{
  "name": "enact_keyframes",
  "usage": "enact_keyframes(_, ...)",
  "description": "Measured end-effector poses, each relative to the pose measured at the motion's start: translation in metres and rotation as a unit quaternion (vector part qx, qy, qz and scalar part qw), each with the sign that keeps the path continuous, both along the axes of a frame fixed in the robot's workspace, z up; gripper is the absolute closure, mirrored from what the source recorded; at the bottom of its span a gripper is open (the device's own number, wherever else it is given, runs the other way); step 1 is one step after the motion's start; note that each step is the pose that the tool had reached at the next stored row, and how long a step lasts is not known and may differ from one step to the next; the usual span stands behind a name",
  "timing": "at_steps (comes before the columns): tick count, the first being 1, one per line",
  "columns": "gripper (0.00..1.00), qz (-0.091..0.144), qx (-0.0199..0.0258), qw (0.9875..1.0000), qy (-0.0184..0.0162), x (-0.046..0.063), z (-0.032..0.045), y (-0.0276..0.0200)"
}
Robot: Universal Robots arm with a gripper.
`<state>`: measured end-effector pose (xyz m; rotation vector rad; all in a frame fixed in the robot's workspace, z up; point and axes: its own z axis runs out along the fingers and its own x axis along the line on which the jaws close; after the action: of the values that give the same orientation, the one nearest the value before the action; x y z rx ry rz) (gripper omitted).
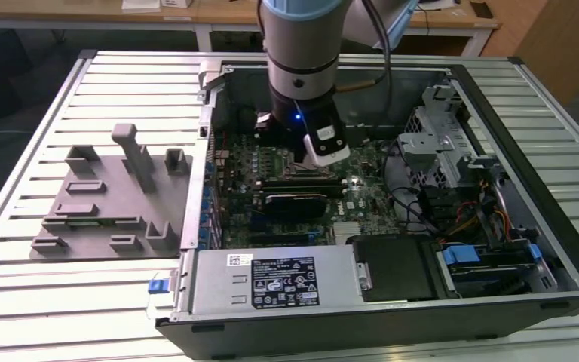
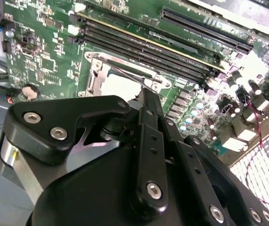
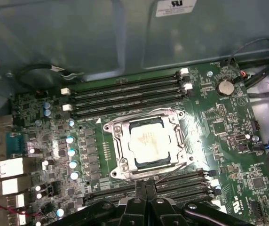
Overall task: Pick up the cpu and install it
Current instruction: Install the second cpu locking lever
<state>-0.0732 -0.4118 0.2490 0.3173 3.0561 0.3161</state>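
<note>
The cpu (image 3: pixel 148 143) is a silvery square chip lying flat in the metal-framed socket (image 3: pixel 118 150) on the green motherboard (image 3: pixel 228 141). In the second wrist view the cpu (image 2: pixel 118 87) shows as a pale square just beyond the fingertips. My gripper (image 3: pixel 145 184) hovers a little above the socket's edge, beside the chip. Its black fingers are pressed together with nothing between them. In the second wrist view the gripper (image 2: pixel 147 96) tapers to one narrow shut tip. In the exterior view the arm (image 1: pixel 300 113) reaches down into the open computer case (image 1: pixel 531 249).
Dark memory slots (image 3: pixel 125 92) run along both sides of the socket. A row of capacitors (image 3: pixel 71 150) stands beside it. The case holds a power supply (image 1: pixel 269 279), a drive cage (image 1: pixel 440 143) and cables (image 1: pixel 470 219). A grey plastic fixture (image 1: pixel 108 204) rests on the slatted table (image 1: pixel 38 302).
</note>
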Motion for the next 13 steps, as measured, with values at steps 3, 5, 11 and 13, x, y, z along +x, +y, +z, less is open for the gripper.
enact_keyframes(3,0.89,-0.003,-0.0004,1.0000,0.0000,0.001,-0.0045,0.0000)
enact_keyframes(5,0.89,-0.005,-0.0009,1.0000,0.0000,0.002,-0.0074,0.0000)
enact_keyframes(11,0.89,-0.011,-0.0030,0.9999,0.0000,0.002,-0.0160,0.0000)
enact_keyframes(13,0.89,-0.011,-0.0037,0.9999,0.0001,0.002,-0.0163,0.0000)
